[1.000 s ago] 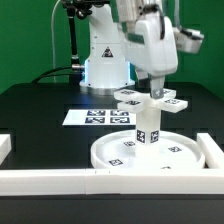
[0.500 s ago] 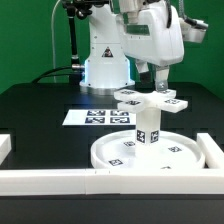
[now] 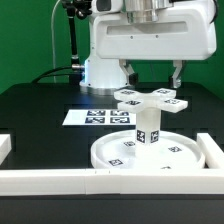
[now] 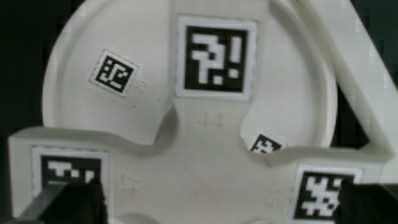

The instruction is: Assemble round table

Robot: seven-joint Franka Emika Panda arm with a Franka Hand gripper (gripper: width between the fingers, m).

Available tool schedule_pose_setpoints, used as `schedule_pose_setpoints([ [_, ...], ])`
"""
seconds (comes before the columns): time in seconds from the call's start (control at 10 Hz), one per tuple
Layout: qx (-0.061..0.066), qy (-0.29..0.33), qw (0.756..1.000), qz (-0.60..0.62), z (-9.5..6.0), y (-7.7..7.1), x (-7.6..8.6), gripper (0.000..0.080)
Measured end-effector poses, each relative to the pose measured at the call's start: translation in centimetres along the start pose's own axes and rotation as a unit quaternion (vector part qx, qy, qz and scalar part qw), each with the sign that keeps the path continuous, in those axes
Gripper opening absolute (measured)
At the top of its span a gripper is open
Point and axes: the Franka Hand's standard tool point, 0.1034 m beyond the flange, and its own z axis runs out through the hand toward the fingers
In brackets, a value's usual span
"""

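The round table stands upside down near the front. Its flat round disc (image 3: 175, 156) lies on the black table, the short cylindrical leg (image 3: 147, 126) stands upright on it, and the four-lobed cross base (image 3: 150, 98) sits on top of the leg. My gripper (image 3: 152, 74) hangs open just above the cross base, with one finger on each side and touching nothing. The wrist view looks straight down on the tagged cross base (image 4: 196, 160) with the disc (image 4: 107, 45) beneath it.
The marker board (image 3: 95, 116) lies flat behind the table parts. White border rails run along the front (image 3: 45, 180) and the exterior view's right (image 3: 213, 150), close around the disc. The robot's base (image 3: 105, 65) stands at the back.
My gripper has risen a little and turned at the wrist, so its fingers now stand wide apart. The table parts have not moved.
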Motion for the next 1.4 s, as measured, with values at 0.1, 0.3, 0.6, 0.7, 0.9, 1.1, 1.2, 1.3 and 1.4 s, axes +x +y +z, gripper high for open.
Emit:
schedule_pose_setpoints([
  [0.1,-0.001,0.000,1.000,-0.026,0.07,0.11,0.05,0.0649],
  [0.3,-0.001,-0.001,0.996,-0.095,0.12,0.18,0.07,0.0649],
  [0.6,-0.013,0.007,0.954,-0.300,-0.03,0.28,0.43,0.0649],
  [0.7,-0.018,0.003,0.926,-0.378,0.07,0.37,0.40,0.0649],
  [0.9,-0.019,-0.001,0.898,-0.440,0.19,0.52,0.41,0.0649],
  [1.1,-0.019,-0.002,0.870,-0.492,0.20,0.69,0.50,0.0649],
  [1.2,-0.020,-0.002,0.859,-0.511,0.20,0.76,0.53,0.0649],
  [1.3,-0.021,0.000,0.834,-0.551,0.18,0.78,0.64,0.0649],
  [1.4,-0.024,0.012,0.795,-0.605,0.25,0.62,0.74,0.0649],
])
